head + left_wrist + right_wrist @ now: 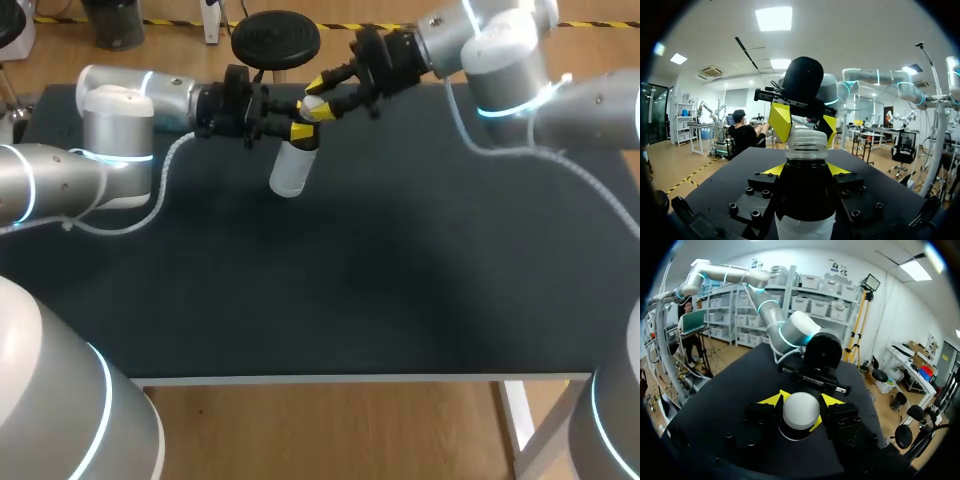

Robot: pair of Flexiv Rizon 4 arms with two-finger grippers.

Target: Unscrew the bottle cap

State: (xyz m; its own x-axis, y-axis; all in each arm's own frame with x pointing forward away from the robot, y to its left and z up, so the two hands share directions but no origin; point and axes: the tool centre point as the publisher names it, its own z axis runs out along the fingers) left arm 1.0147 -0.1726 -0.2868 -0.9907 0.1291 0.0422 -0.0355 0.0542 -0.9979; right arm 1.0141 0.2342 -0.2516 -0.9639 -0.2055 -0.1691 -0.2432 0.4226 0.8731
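The dark table (330, 300) fills the head view's lower half. In the upper middle the clear bottle (290, 170) is held tilted, with the left gripper (300, 132) clamped on it just below the neck. Just beyond, the right gripper (319, 102) pinches the white cap (801, 410) from both sides.

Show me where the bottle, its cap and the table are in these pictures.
bottle (288, 172), head view, on its pale lower body.
cap (801, 409), right wrist view, on its round white top.
table (350, 285), head view, on the bare dark surface.
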